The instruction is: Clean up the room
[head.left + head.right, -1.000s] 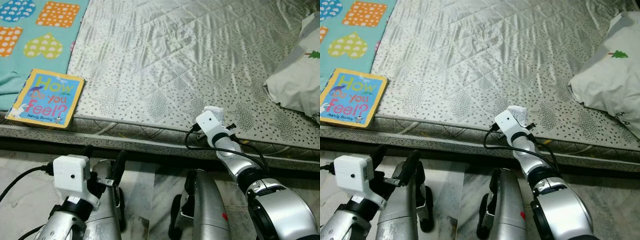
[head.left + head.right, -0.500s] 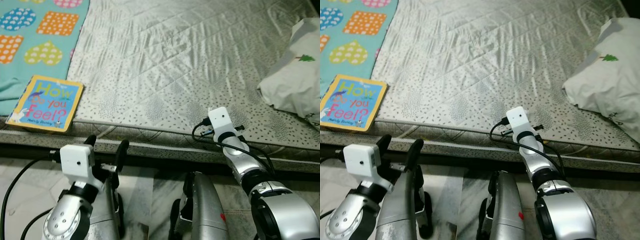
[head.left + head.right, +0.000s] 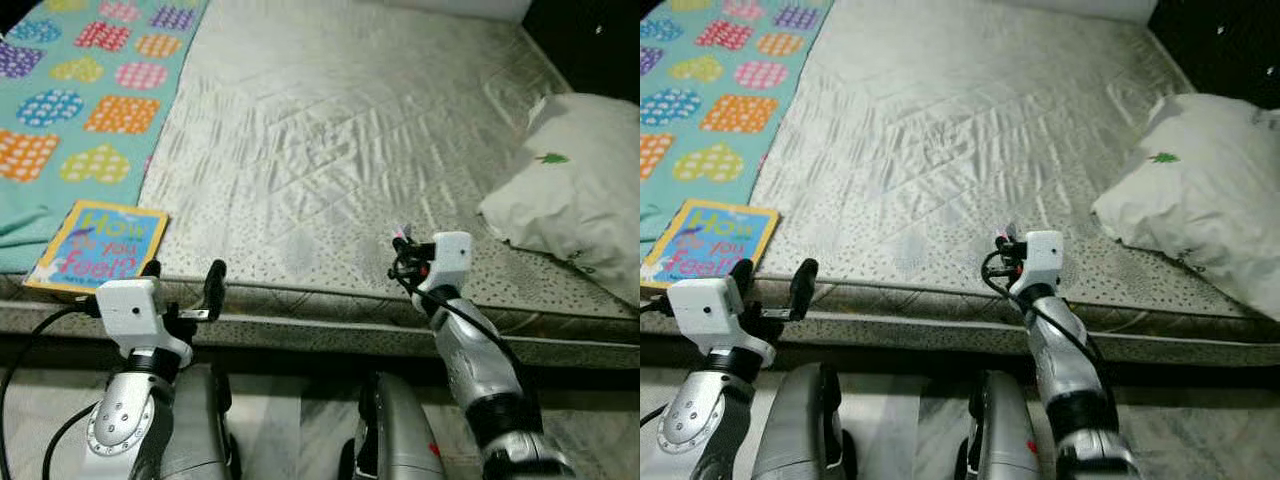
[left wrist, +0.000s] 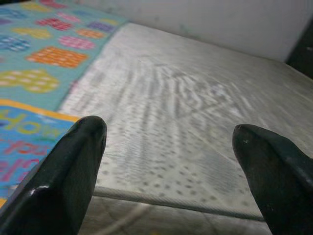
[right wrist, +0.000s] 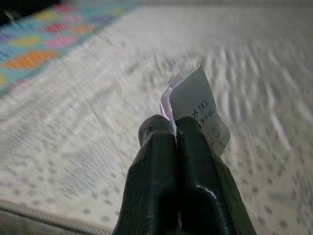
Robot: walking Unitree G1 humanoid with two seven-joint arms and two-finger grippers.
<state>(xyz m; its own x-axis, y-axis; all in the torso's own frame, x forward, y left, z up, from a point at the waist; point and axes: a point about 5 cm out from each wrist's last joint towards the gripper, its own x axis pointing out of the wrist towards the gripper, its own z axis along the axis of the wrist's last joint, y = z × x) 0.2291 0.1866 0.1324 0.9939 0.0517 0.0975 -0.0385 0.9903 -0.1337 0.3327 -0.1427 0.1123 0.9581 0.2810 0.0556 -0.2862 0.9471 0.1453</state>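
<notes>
My right gripper [image 5: 174, 128] is shut on a small white paper slip [image 5: 198, 105] with handwriting and a pink layer behind it. It hovers just above the front edge of the grey quilted mattress [image 3: 330, 150], right of the middle; the gripper [image 3: 399, 243] points forward, away from me. My left gripper [image 3: 183, 277] is open and holds nothing, level with the mattress edge. Just beyond its left finger lies a picture book, "How Do You Feel?" [image 3: 98, 248], flat on the mattress corner. In the left wrist view the book [image 4: 22, 137] lies past the left finger [image 4: 63, 171].
A teal blanket [image 3: 85, 95] with coloured hearts covers the mattress's left side, behind the book. A white pillow [image 3: 570, 190] lies at the right edge. My legs stand on pale floor [image 3: 290, 440] right against the bed's front.
The camera has tilted up and shows more of the bed. My right gripper has lifted off the mattress and turned forward with the slip. My left gripper has risen to the mattress edge.
</notes>
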